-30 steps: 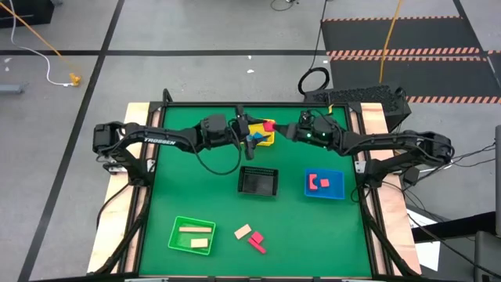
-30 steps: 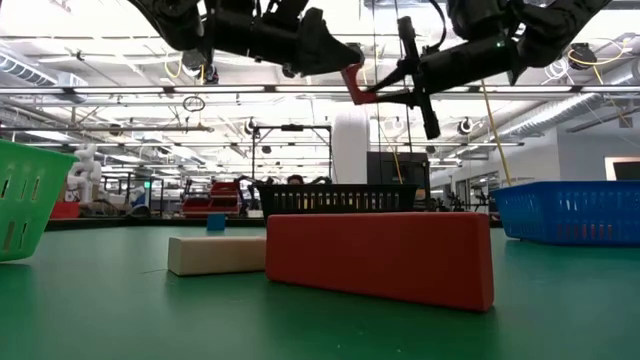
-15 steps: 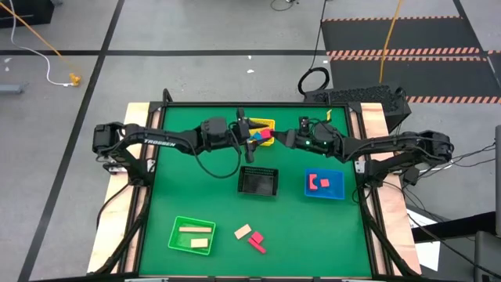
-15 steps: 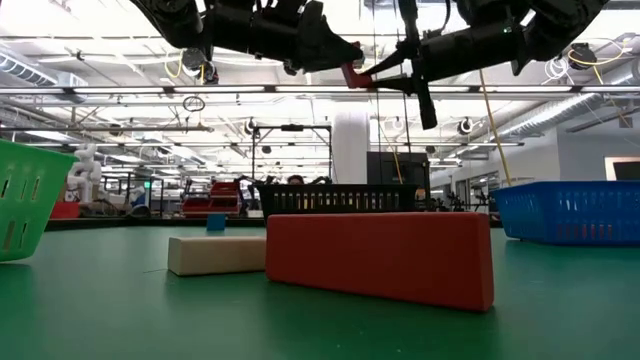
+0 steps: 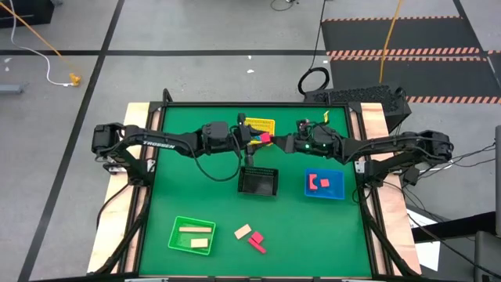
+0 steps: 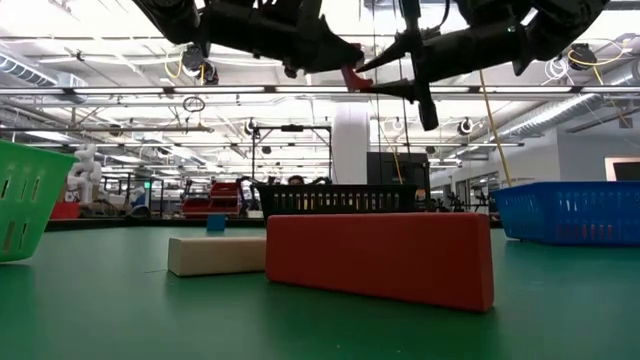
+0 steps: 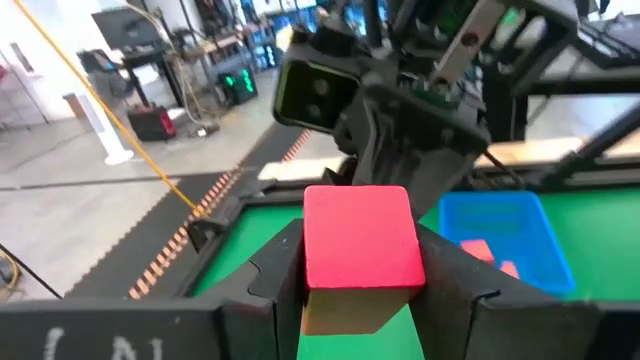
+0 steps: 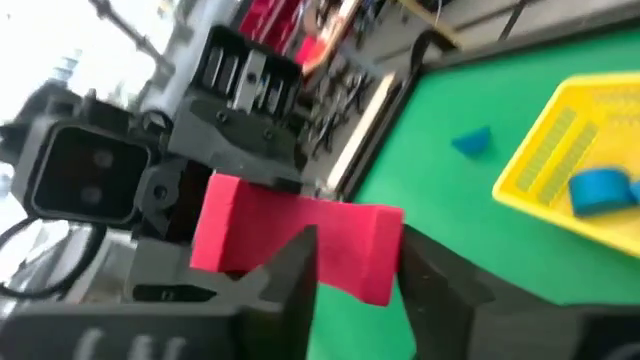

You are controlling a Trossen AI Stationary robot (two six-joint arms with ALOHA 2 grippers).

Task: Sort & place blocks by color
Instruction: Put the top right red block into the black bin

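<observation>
Left tool [image 7: 360, 290]: clamped on pink block [image 7: 362, 238], upper centre of high view.
Right tool [image 8: 355, 265]: fingers apart around same block.

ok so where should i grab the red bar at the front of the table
Probably come from straight above and pinch the red bar across its narrow width, toward the end away from the tan block crowding its other end.

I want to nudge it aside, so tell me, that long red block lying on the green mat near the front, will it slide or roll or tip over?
The long red block has flat faces and lies on a long side, so it should slide, not roll. It sits low, so tipping seems unlikely. It looks rigid; a push near one end would probably swing it toward the tan block beside it.
</observation>
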